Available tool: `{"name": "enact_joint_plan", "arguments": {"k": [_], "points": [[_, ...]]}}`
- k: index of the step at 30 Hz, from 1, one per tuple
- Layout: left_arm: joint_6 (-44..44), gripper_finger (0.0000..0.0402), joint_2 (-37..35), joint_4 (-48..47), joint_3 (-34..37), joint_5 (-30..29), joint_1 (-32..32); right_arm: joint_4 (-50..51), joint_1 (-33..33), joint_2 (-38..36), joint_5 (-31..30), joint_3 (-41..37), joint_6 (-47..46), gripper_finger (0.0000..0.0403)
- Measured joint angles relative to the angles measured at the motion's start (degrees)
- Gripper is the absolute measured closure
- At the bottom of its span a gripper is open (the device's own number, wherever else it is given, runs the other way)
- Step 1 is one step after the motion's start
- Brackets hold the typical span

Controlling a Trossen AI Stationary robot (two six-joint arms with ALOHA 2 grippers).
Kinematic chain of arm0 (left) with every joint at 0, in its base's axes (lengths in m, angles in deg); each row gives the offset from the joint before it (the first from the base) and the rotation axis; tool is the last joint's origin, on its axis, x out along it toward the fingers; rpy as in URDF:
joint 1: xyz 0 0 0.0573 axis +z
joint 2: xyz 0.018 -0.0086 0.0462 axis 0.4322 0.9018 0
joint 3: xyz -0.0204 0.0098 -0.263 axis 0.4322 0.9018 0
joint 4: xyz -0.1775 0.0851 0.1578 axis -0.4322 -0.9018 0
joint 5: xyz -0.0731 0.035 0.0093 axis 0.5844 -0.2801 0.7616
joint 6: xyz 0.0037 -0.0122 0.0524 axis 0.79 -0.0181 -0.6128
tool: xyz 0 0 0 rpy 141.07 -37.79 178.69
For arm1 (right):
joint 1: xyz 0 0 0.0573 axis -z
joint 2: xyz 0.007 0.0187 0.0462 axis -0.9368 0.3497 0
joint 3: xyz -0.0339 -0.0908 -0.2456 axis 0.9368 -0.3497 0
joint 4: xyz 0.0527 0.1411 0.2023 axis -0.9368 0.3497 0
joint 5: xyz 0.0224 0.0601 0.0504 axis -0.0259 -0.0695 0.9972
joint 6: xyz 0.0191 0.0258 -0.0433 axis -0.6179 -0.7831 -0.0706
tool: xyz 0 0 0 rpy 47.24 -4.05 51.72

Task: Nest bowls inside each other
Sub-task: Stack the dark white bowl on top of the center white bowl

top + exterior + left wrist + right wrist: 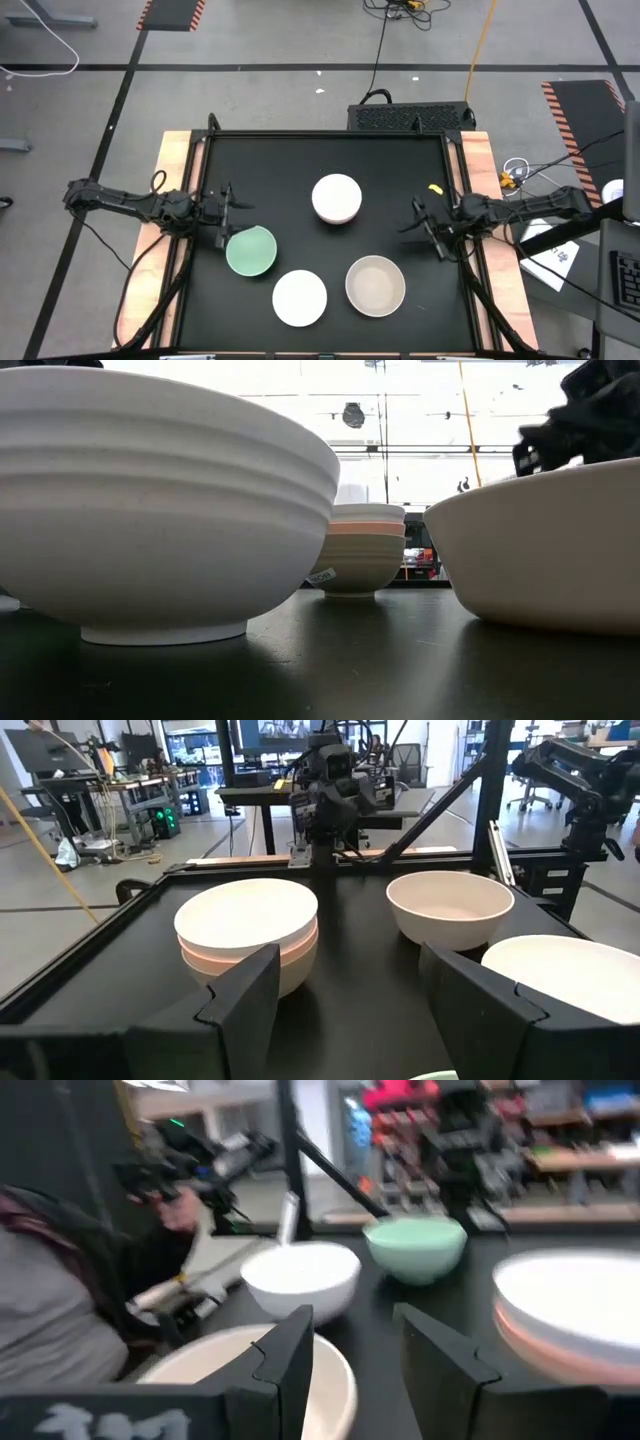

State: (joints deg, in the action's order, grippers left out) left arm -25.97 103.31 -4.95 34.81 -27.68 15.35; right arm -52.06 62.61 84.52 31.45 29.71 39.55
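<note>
- The beige bowl (375, 285) and a lone white bowl (300, 298) sit at the black surface's (300, 160) near edge.
- The stacked bowls (337, 198) stand mid-surface.
- The mint green bowl (251, 250) lies just beside the left end effector (225, 222), fingers wide.
- The right end effector (432, 232), also wide, waits opposite.

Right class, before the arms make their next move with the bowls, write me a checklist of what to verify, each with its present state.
1. Left hand open: ok, its fingers stand apart in the left wrist view.
2. Left hand at the mint green bowl: ok, it sits at that bowl's rim; whether it touches, cannot tell.
3. Right hand free: ok, open and holding nothing, near the table's right edge.
4. Stack already begun: ok, a white bowl sits in an orange-coral one, with an olive-grey one beneath, in the low view.
5. White bowl and beige bowl upright and empty: ok.
6. All bowls nested: not ok, three lie apart.
</note>
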Motion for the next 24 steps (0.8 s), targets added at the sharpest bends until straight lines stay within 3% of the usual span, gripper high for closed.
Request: {"name": "enact_joint_plan", "arguments": {"k": [12, 24], "points": [[0.22, 0.0160, 0.02, -0.04, 0.00, 0.72, 0.02, -11.82, -8.85, 3.20, -0.23, 1.58, 2.26, 0.0271], [1.17, 0.0160, 0.01, -2.39, 0.01, 0.80, 0.02, -9.57, -11.36, 19.23, -0.48, 14.51, 5.27, 0.0271]]}}
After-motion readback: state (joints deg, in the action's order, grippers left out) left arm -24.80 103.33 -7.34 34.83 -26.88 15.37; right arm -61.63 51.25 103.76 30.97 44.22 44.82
